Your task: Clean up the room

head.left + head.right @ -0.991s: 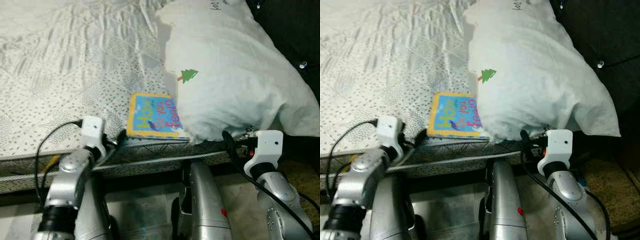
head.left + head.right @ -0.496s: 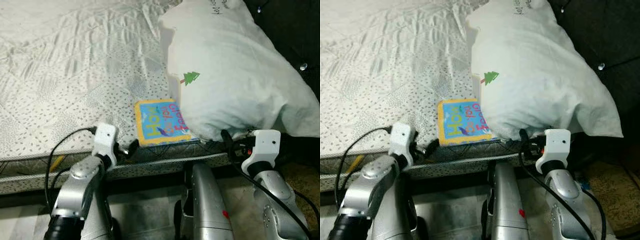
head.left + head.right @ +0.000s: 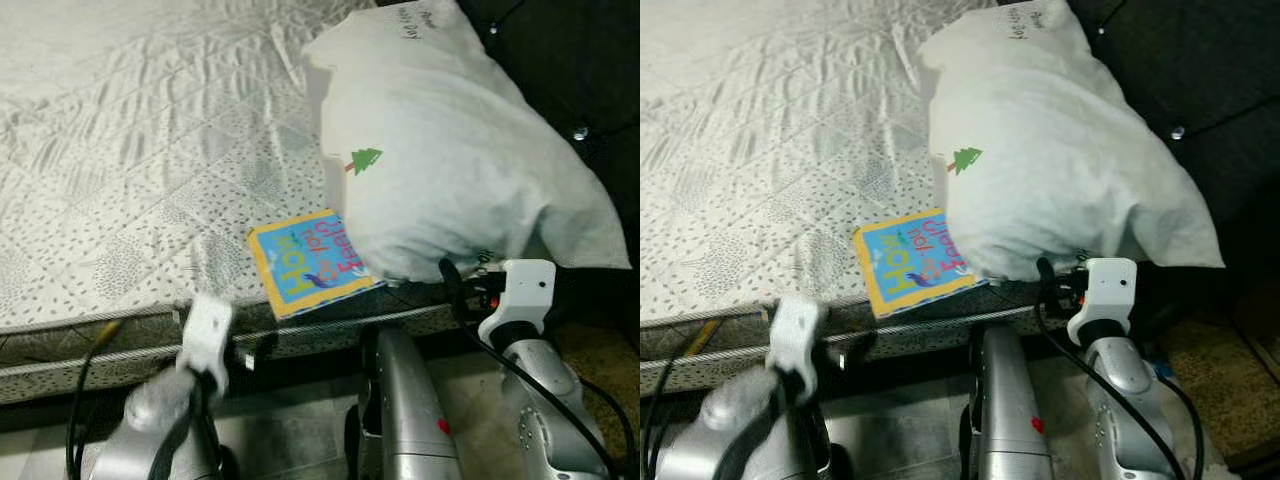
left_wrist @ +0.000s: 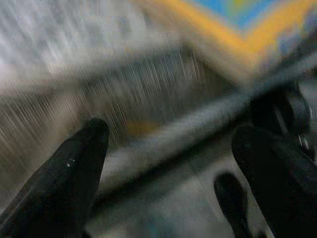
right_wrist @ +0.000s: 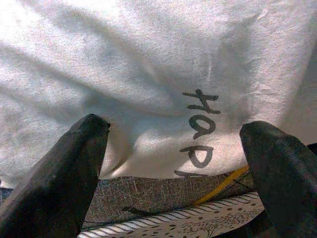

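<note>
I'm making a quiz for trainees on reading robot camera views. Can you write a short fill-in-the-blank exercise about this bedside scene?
1. The colourful book lies on the ____ near its edge.
2. One corner of the book is tucked under the white ____.
3. The small picture printed on the pillow is a green ____.
4. The right gripper has its jaws ____, facing the pillow.

Missing words: mattress; pillow; tree; open

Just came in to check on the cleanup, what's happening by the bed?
The robot stands at the edge of the bed, holding nothing. A colourful book lies at the mattress edge, partly tucked under a big white pillow. The right gripper is open and pointed at the pillow's lower edge, close to it. The left gripper is open too, low by the side of the mattress below the book; its view is blurred.
</note>
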